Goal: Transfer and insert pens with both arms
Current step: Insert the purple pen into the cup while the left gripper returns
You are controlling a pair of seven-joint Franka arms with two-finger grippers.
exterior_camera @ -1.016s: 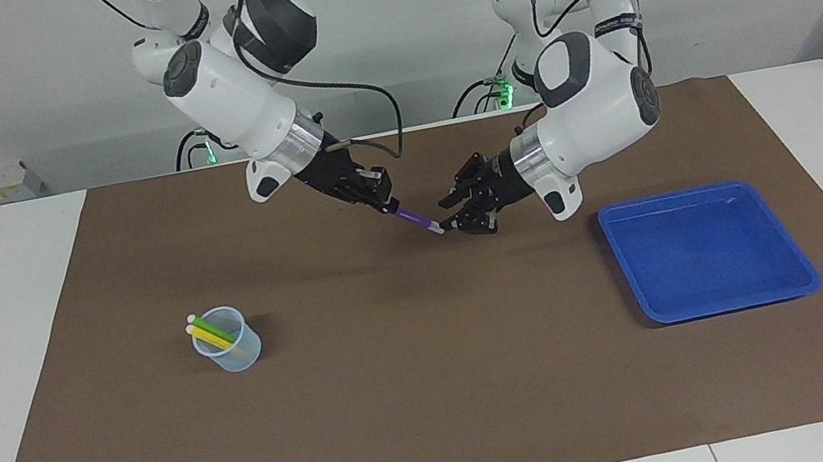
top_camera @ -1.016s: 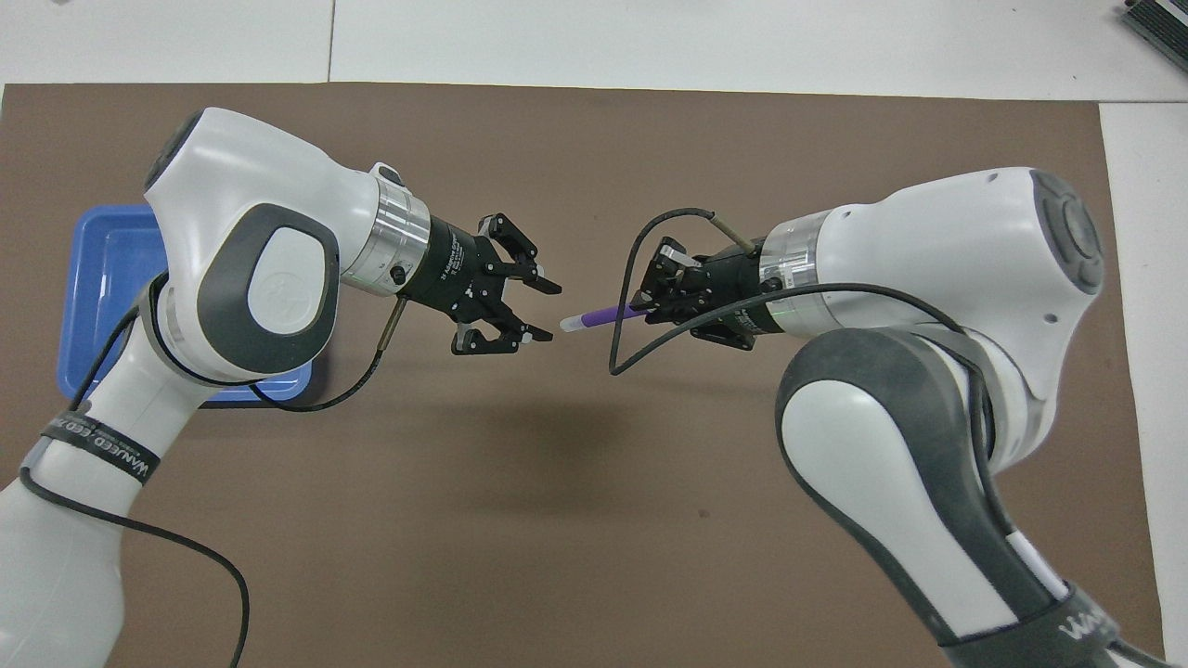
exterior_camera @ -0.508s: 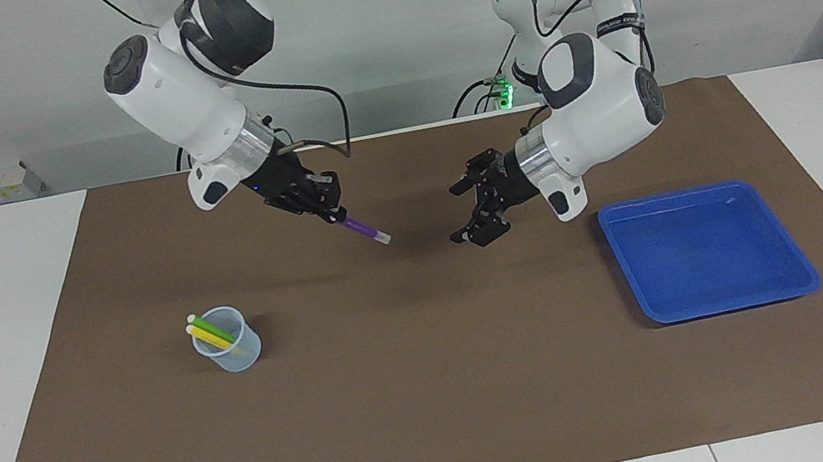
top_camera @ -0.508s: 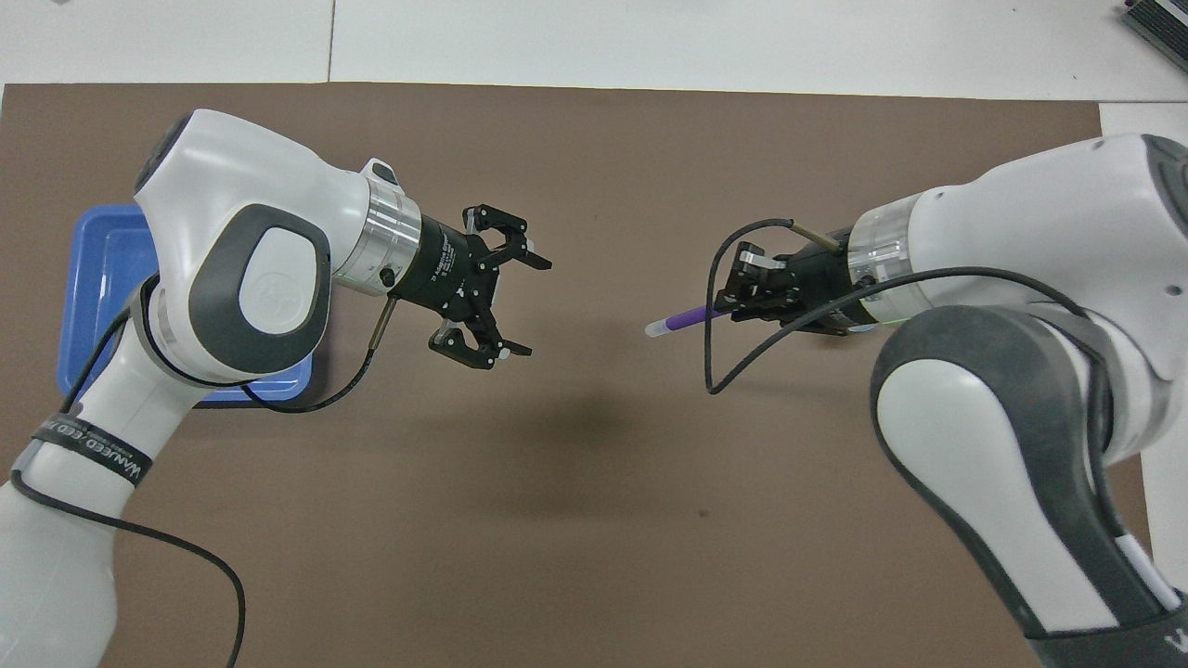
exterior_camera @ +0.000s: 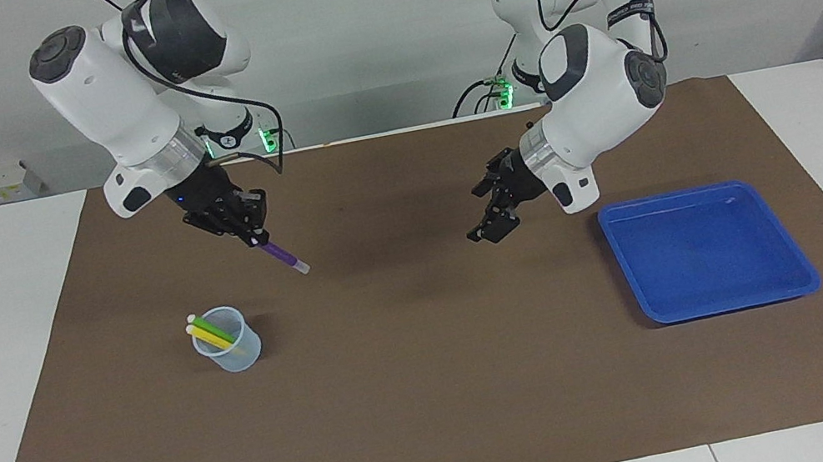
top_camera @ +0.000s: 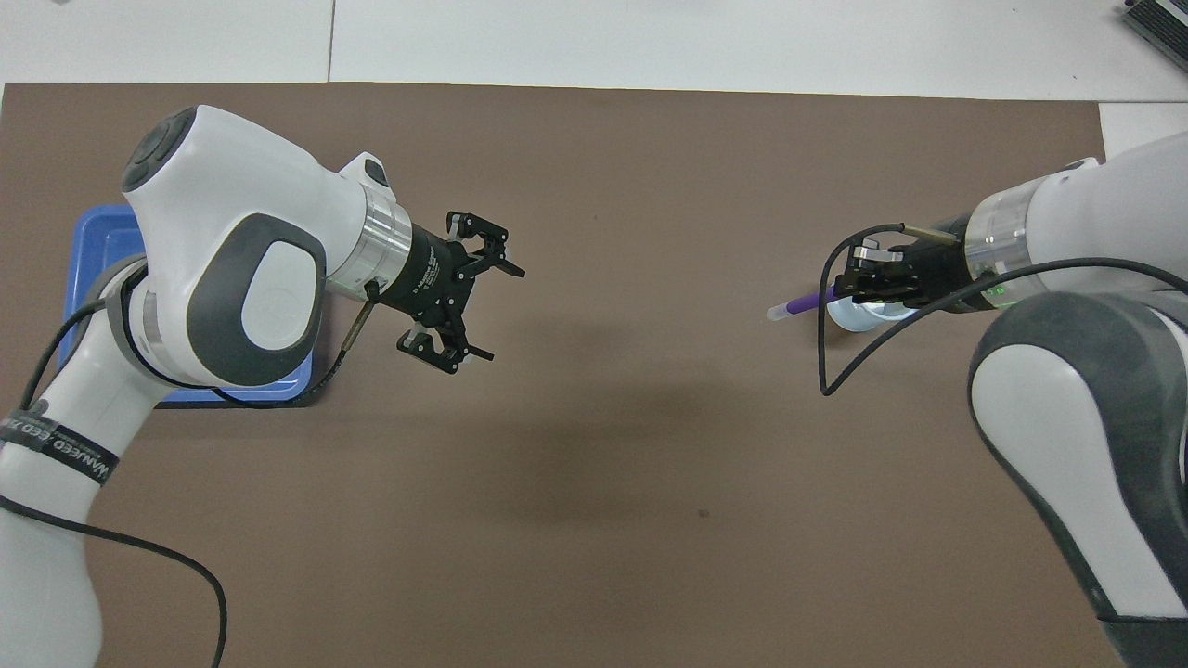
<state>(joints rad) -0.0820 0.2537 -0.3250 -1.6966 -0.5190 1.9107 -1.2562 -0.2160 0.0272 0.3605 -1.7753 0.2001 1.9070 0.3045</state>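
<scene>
**Last pen on its way to the cup**

The right pincer (exterior_camera: 248, 227) is clamped on the purple pen (exterior_camera: 284, 258), gripping its upper end so that the pen slants down and away from the wrist, pale tip lowest. It hangs in the air over the brown mat (exterior_camera: 440, 395), near the cup (exterior_camera: 229, 349) but not over its mouth; the tip points toward the middle of the worktop, not into the cup. In the overhead view the pincer covers part of the cup's rim (that is only the height of the hand, since the facing view shows clear air between pen and cup).

The yellow pen (exterior_camera: 208, 337) and the green pen (exterior_camera: 212, 327) already lean together inside the cup, pale ends up over the rim on the side toward the right arm's end of the worktop. The blue tray (exterior_camera: 707, 251), toward the left arm's end, holds no pens.

The left pincer (exterior_camera: 493, 204) hangs with its fingers apart and nothing between them, over the mat just beside the tray; this arm looks to have no further part in the step.

So the step in hand, as I judge it, is the carry after the transfer, and insertion of the third pen is what remains. The next move calls for bringing the pen's tip over the cup's mouth, tilting it nearer upright, and lowering it into the gap beside the two leaning pens before letting go. The cup looks light; a nudge on its rim could tip it.
</scene>
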